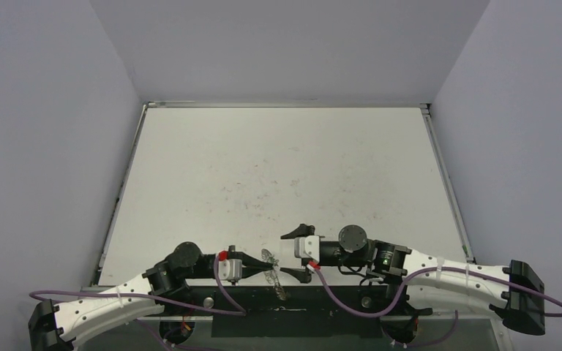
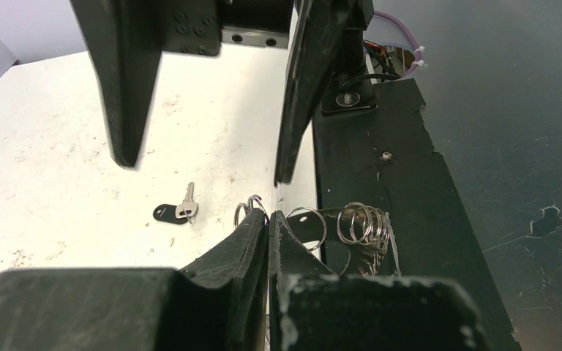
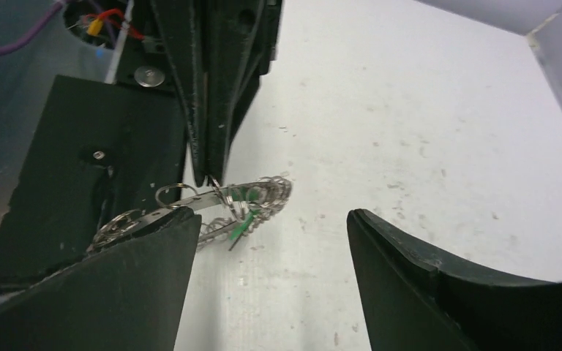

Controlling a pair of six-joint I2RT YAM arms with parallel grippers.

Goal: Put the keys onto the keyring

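The left gripper (image 2: pixel 267 218) is closed tight on the flat band of the keyring (image 2: pixel 366 223), which is held at the near edge of the table (image 1: pixel 278 168). Part of the ring lies over the white surface and part over the black base plate (image 2: pixel 410 219). In the right wrist view, a green tag (image 3: pixel 241 223) is seen among the ring's wire loops just beside the clamped spot. Whether it is threaded on cannot be told. The right gripper (image 1: pixel 284 254) is held opposite the left one with its jaws wide apart and nothing between them, its fingertips near the ring but not touching it. A silvery key (image 2: pixel 187 205) with a black tag (image 2: pixel 167 214) lies flat on the table close to the near edge, apart from the ring and from both grippers.
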